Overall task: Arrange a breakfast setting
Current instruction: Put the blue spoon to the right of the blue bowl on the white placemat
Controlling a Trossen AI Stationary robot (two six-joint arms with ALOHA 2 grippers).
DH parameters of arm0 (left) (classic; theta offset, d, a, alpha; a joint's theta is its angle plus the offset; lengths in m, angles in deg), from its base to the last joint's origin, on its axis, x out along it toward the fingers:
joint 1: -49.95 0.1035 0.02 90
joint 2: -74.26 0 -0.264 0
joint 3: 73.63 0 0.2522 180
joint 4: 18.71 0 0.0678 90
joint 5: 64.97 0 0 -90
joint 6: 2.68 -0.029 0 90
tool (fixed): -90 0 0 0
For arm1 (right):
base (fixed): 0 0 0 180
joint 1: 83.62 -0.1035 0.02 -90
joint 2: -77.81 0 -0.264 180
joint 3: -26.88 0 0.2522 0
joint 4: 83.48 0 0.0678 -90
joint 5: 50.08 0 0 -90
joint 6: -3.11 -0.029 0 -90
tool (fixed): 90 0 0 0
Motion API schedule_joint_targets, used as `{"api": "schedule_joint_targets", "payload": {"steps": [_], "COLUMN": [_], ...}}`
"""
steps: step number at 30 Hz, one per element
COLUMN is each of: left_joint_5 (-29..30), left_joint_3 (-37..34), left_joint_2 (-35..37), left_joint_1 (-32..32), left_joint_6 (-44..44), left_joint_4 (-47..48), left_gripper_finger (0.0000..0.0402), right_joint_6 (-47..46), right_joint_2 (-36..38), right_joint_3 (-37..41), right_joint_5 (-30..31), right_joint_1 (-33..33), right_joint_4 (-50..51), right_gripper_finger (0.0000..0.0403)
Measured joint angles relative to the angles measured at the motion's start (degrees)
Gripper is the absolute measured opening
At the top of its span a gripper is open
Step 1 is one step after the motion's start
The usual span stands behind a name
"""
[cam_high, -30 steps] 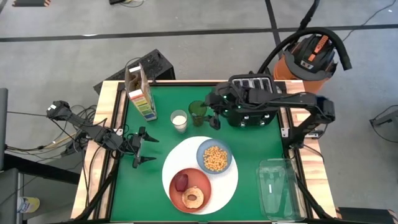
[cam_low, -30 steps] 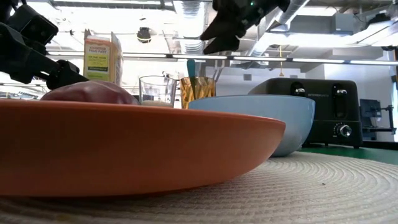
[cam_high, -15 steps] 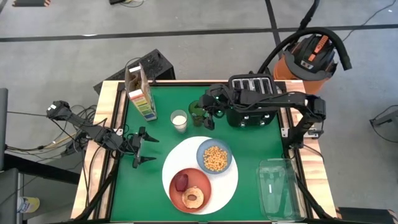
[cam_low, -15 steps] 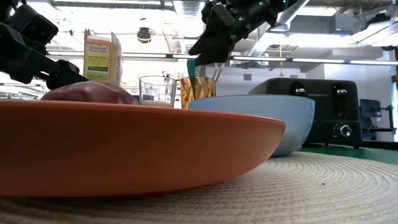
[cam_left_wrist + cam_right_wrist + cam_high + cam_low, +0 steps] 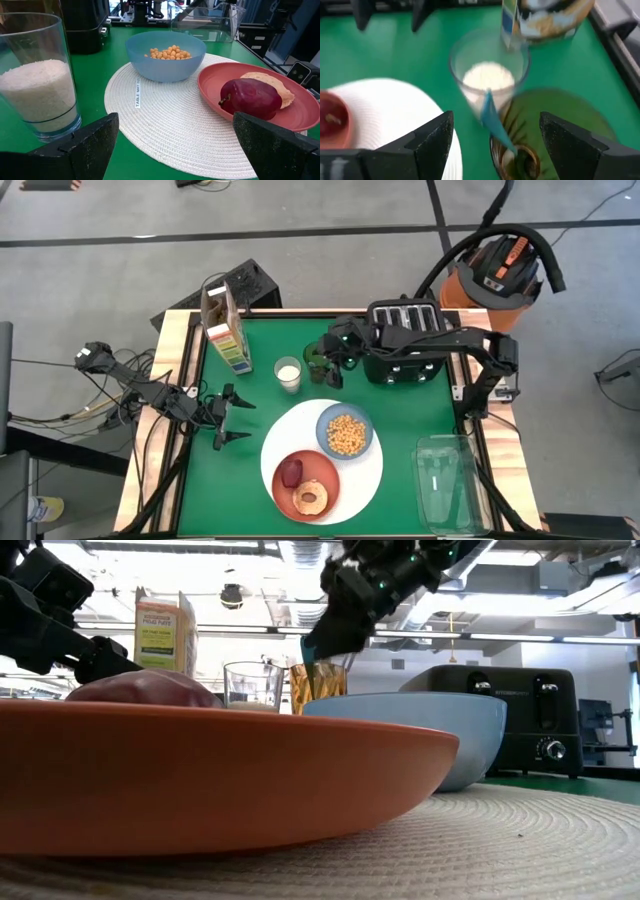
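A large round white woven mat (image 5: 368, 480) lies on the green table. On it sit an orange-red plate (image 5: 322, 472) with an apple and a bagel, and a light-blue bowl (image 5: 345, 433) of cereal. A blue-handled spoon (image 5: 491, 119) stands in a green glass (image 5: 316, 357), its handle sticking up past the rim. My right gripper (image 5: 333, 366) is open and hovers just above that glass, with its fingers on either side of the spoon's handle. In the low view (image 5: 330, 640) it hangs right over the glass's rim. My left gripper (image 5: 232, 421) is open and waits near the table's left edge.
A glass of white rice (image 5: 289, 373) stands just left of the green glass. A cereal carton (image 5: 224, 332) stands at the far left. A black toaster (image 5: 405, 342) lies under my right arm. A clear plastic container (image 5: 450, 480) sits at the near right.
My right gripper has gone toward the table's left edge and down, from beside the toaster to just above the green glass with the spoon. It has stayed open.
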Motion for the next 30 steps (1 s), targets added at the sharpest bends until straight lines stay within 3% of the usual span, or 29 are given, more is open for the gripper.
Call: {"api": "schedule_joint_targets", "payload": {"steps": [13, 30], "left_joint_5": [0.0, -0.01], "left_joint_3": [0.0, 0.0], "left_joint_2": [-0.02, -0.02], "left_joint_1": [-0.02, -0.01], "left_joint_6": [0.0, 0.0], "left_joint_4": [0.02, 0.02], "left_gripper_finger": [0.0378, 0.0378], "right_joint_6": [-0.44, -0.61], "right_joint_2": [-0.95, -0.95], "right_joint_3": [-0.1, -0.1], "right_joint_5": [0.7, 0.68], "right_joint_1": [-0.33, -0.39], "right_joint_4": [-1.36, -1.34], "right_gripper_finger": [0.0308, 0.02]}}
